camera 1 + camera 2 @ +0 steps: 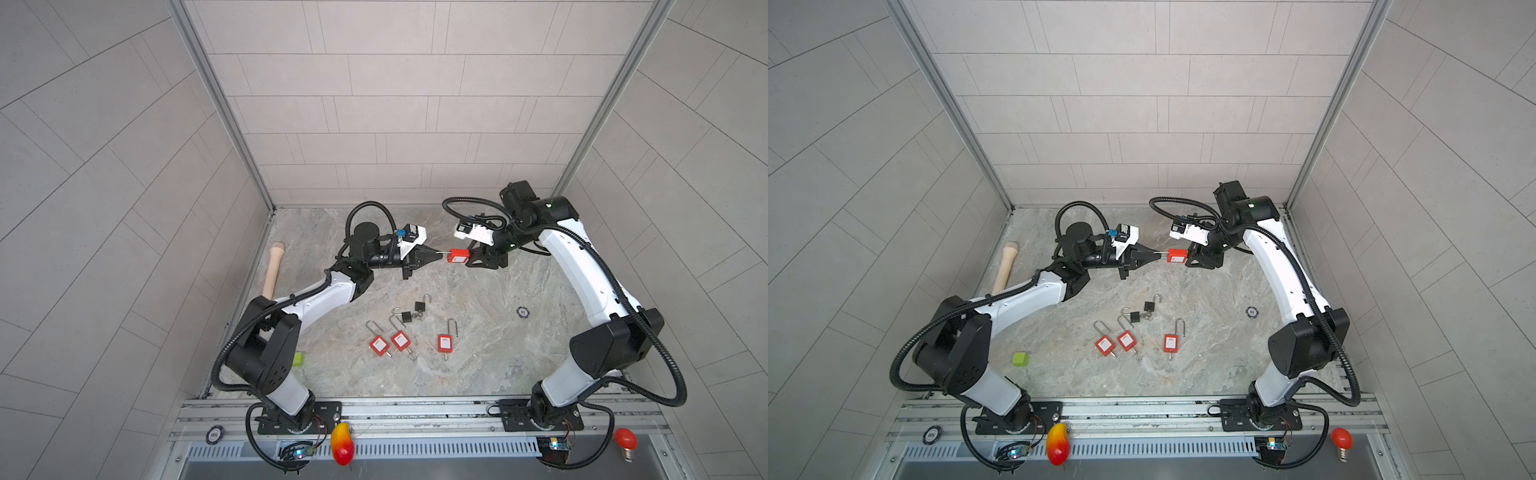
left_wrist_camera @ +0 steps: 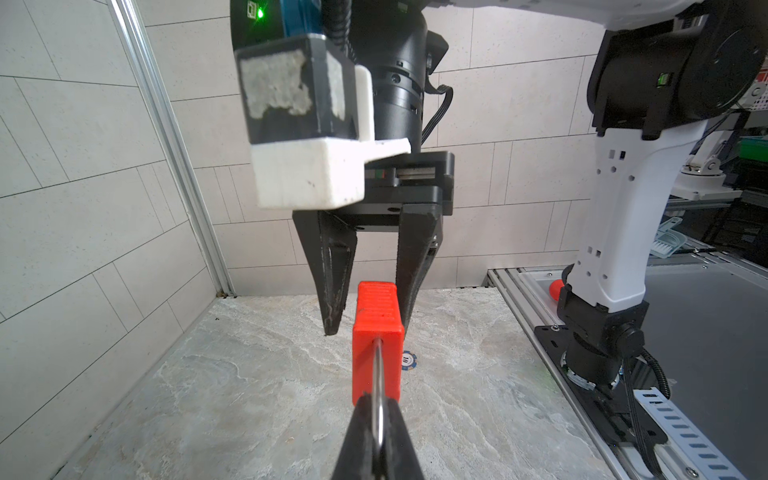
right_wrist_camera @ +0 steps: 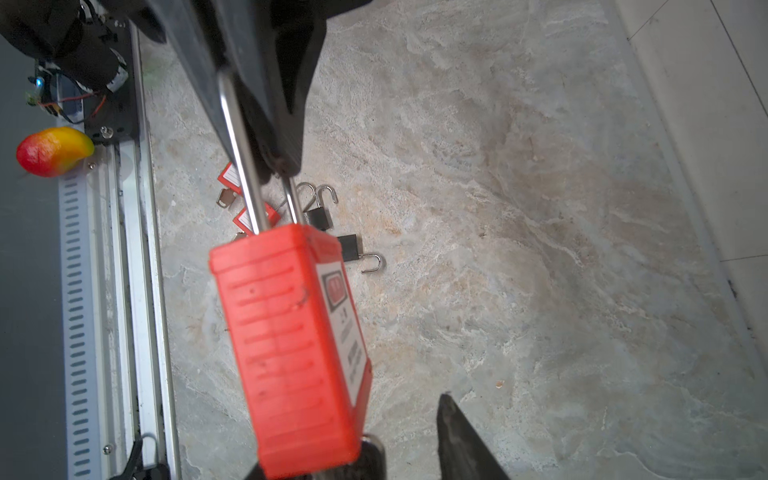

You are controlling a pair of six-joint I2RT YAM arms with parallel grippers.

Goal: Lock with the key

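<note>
A red padlock (image 1: 458, 256) (image 1: 1176, 256) hangs in the air above the back of the table. My left gripper (image 1: 441, 253) (image 2: 379, 419) is shut on its steel shackle (image 3: 245, 166), and the red body (image 2: 377, 345) points away from it. My right gripper (image 1: 469, 259) (image 3: 365, 436) faces the padlock's bottom end and is open. Its fingers (image 2: 332, 291) stand on either side of the body; one finger (image 3: 461, 440) is clearly apart from it. A dark key head (image 3: 372, 457) shows at the padlock's bottom (image 3: 291, 345); the blade is hidden.
On the marble table (image 1: 478, 365) lie three red padlocks (image 1: 400, 340) with open shackles and two small black ones (image 1: 407, 317). A poker chip (image 1: 523, 311) lies to the right, a green cube (image 1: 1020, 359) and a wooden handle (image 1: 274, 270) to the left. On the front rail are a toy mango (image 1: 342, 444) and a red bulb (image 1: 626, 439).
</note>
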